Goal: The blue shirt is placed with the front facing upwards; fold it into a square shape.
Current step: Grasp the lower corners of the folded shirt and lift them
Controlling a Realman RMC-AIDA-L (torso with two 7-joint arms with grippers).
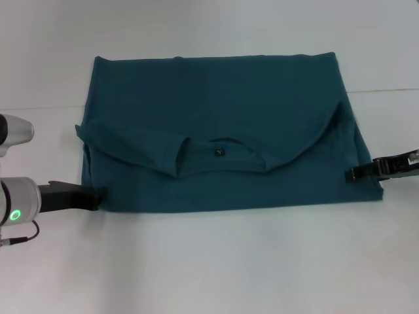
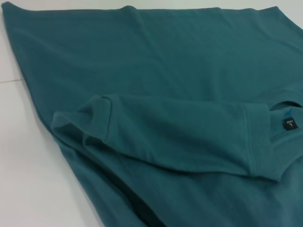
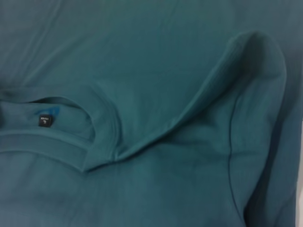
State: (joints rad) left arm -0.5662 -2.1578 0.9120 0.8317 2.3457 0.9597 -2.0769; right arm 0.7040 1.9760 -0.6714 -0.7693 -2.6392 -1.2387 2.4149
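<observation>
— Teal cotton, the blue shirt lies partly folded on the white surface, sleeves tucked in by the collar.
— Left end effector touches its near-left corner, right end effector its right edge; the left one is closed, the right one open.

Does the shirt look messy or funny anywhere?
A bit. The blue shirt lies folded, but both sleeves slant inward toward the collar instead of lying flat and square, and they bunch up at the outer ends. The left gripper and right gripper sit at its near corners.
</observation>
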